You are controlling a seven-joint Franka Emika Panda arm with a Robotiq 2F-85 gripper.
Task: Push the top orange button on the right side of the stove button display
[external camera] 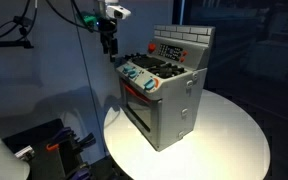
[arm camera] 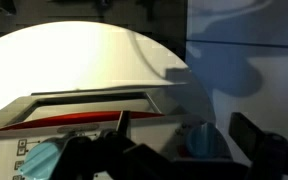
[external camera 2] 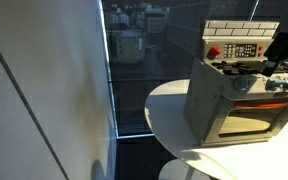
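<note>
Dark window glass backs a round white table (external camera: 234, 130) carrying a grey toy stove (external camera: 174, 105). Its button display (external camera: 171, 49) stands on the stove's raised back panel, upper centre of frame; the top orange button on its right side is too small to pick out. The gripper (external camera: 107, 42) hangs left of the display, apart from it, and its fingers are spread.

End effector (external camera: 107, 42) hangs fingers-down in an exterior view, just off the stove (external camera: 169, 95) at its knob end, above knob level, not touching. Arm (external camera: 101, 12) drops in near-vertical from above. Finger gap wide.
</note>
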